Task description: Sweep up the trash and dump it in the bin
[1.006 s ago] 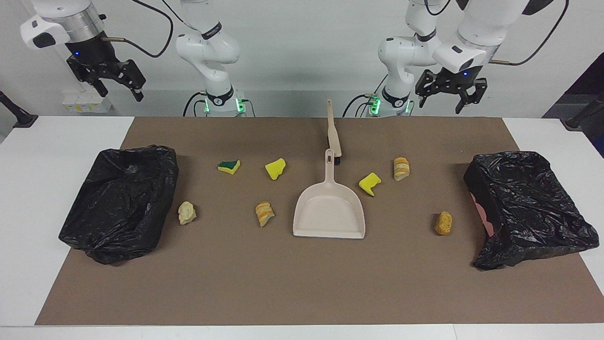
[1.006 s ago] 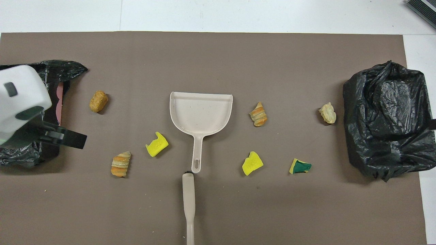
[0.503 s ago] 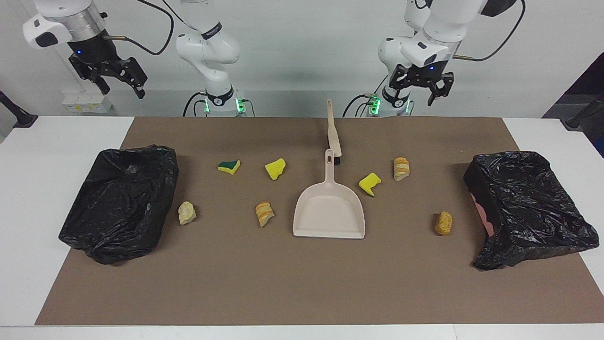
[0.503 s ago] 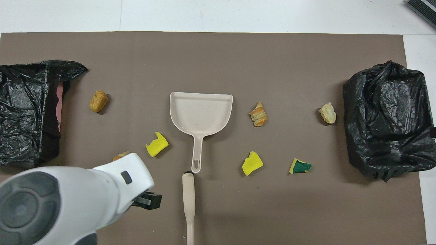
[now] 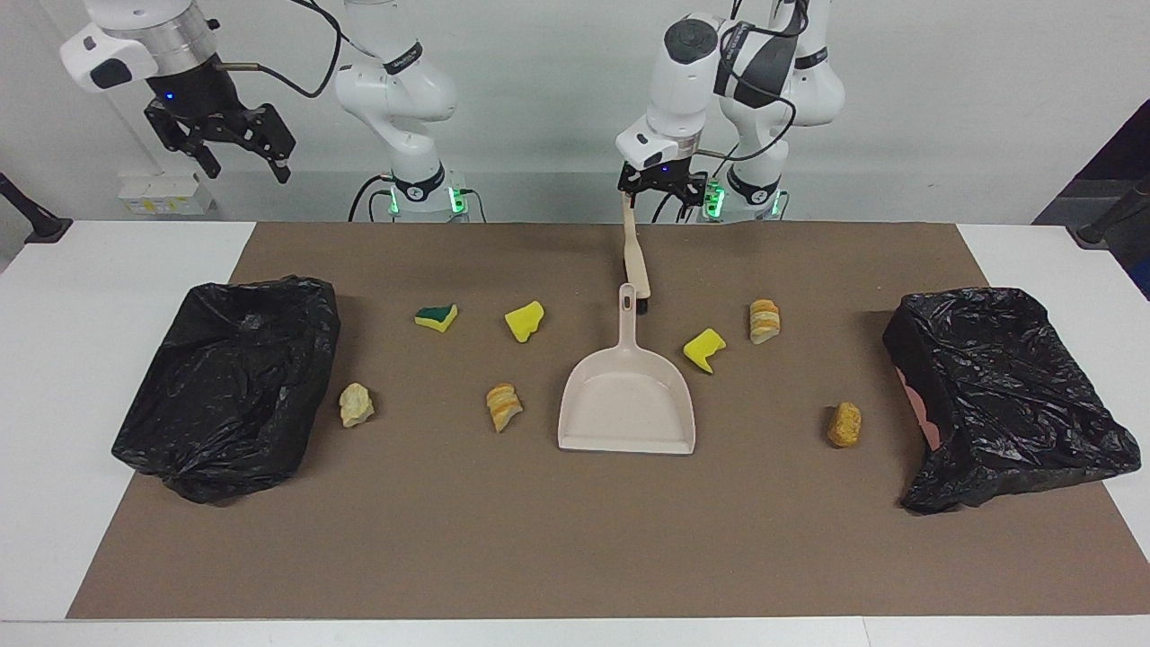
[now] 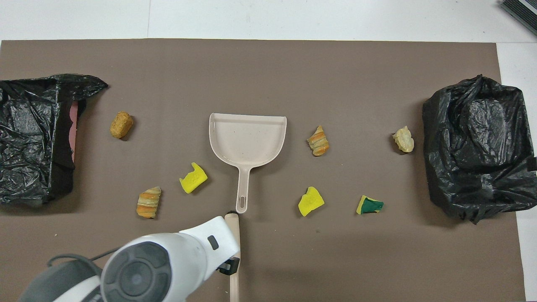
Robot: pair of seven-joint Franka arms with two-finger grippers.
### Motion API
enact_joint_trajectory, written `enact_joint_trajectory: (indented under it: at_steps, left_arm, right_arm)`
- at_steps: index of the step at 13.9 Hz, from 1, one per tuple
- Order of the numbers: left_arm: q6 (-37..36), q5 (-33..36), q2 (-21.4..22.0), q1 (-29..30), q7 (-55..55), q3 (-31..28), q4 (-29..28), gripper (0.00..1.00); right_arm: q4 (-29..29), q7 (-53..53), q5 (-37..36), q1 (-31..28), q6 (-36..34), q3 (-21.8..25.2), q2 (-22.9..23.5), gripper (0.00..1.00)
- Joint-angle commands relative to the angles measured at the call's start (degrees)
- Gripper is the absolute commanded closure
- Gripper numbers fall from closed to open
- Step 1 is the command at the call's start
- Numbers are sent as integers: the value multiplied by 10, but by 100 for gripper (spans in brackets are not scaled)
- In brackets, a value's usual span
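- Seven scraps of trash lie loose on the brown mat covering the counter (image 5: 54, 359), around the dustpan (image 5: 626, 402): green-topped sponge bit (image 5: 437, 316), two yellow sponge bits (image 5: 524, 321) (image 5: 703, 350), two striped chunks (image 5: 503, 405) (image 5: 764, 321), a tan chunk (image 5: 844, 424) and a cream lump (image 5: 356, 404).
- Left claw (image 5: 660, 193), released, hangs over the brush (image 5: 634, 252) handle's end; a closure off-centre could tip the thin handle out (it lies flat).
- Brush head nearly touches the dustpan handle, so lifting carelessly could shove the pan onto the nearby yellow bit.
- Black-lined bins (image 5: 229, 382) (image 5: 1006, 395) sag; dumped scraps might catch on folds.
- Right claw (image 5: 225, 144) waits released, high above its end.
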State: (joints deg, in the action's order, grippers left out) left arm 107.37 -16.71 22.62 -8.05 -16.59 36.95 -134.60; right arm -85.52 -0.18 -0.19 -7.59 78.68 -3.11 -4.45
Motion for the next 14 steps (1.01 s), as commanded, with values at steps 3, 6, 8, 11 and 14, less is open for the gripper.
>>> enact_joint_trajectory:
  at_steps: [3,6,8,11,14]
  left_arm:
    - [66,-120,18,-35,-61,44,-109,0]
    - [99,-133,14,-53,-78,58,-141,0]
    - [99,-147,12,-52,-79,60,-142,23]
    - [99,-147,11,-52,-100,70,-144,53]
    - [94,-146,-3,-43,-94,69,-132,99]
  right_arm:
    - [-12,20,15,48,82,-30,49,0]
    - [-11,51,16,105,143,-30,88,0]
    - [-12,111,37,140,193,-30,123,0]
    - [-14,176,35,200,256,-30,167,0]
    - [-41,209,30,250,316,-30,190,0]
